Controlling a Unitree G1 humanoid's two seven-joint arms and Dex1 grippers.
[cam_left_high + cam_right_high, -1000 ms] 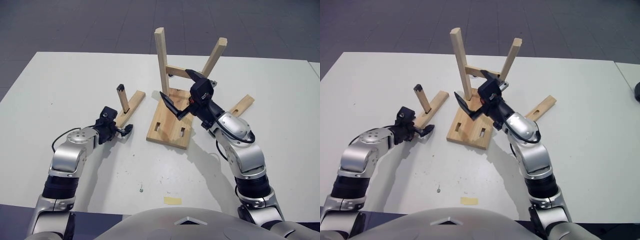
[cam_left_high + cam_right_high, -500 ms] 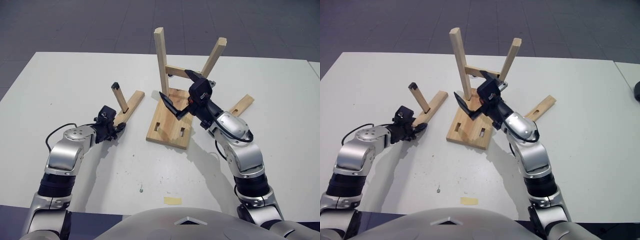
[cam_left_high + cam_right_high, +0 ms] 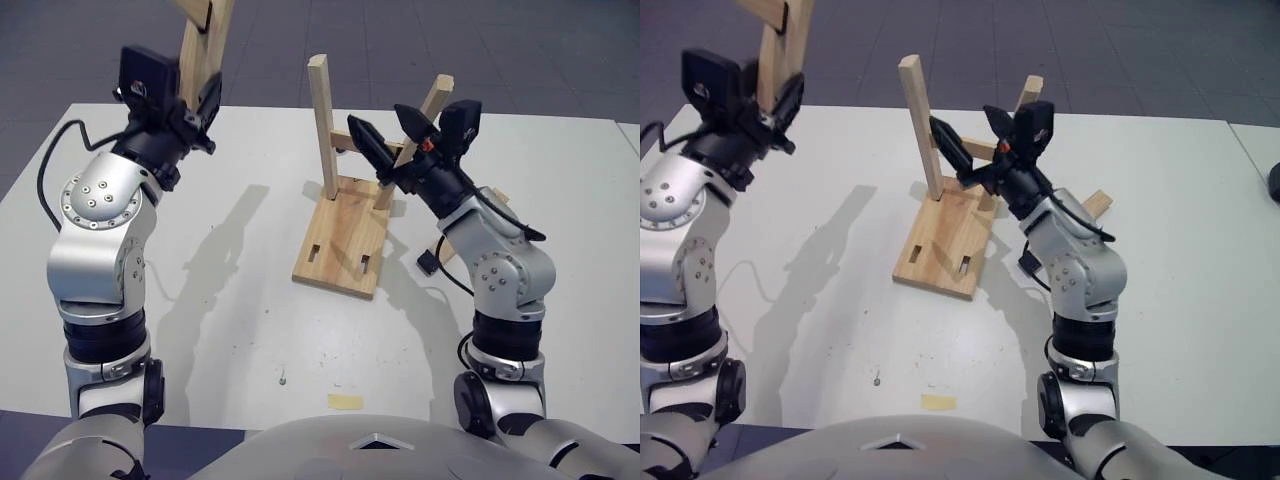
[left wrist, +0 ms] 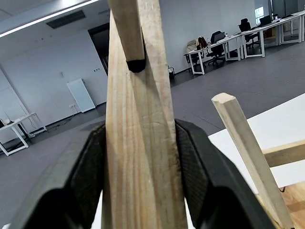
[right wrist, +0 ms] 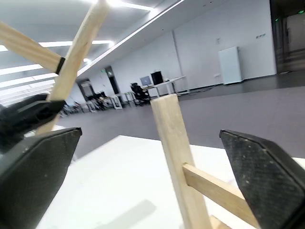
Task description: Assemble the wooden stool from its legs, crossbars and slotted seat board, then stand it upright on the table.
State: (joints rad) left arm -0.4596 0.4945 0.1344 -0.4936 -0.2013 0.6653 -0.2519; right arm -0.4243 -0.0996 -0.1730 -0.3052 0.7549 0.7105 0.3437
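The slotted seat board lies flat at the table's centre. Two legs joined by a crossbar stand upright in its far end. My left gripper is raised high over the table's left side, shut on a wooden leg that has a black-tipped crossbar fixed to it. My right gripper hangs open near the height of the leg tops, its fingers short of the tall standing leg and apart from it.
Another loose leg lies on the table to the right of the board, partly behind my right arm. A scrap of yellow tape and a small screw lie near the front edge. Two slots in the board's near end are open.
My left gripper closed on the leg piece lying left of the board and lifted it high. My right gripper rose a little, still open.
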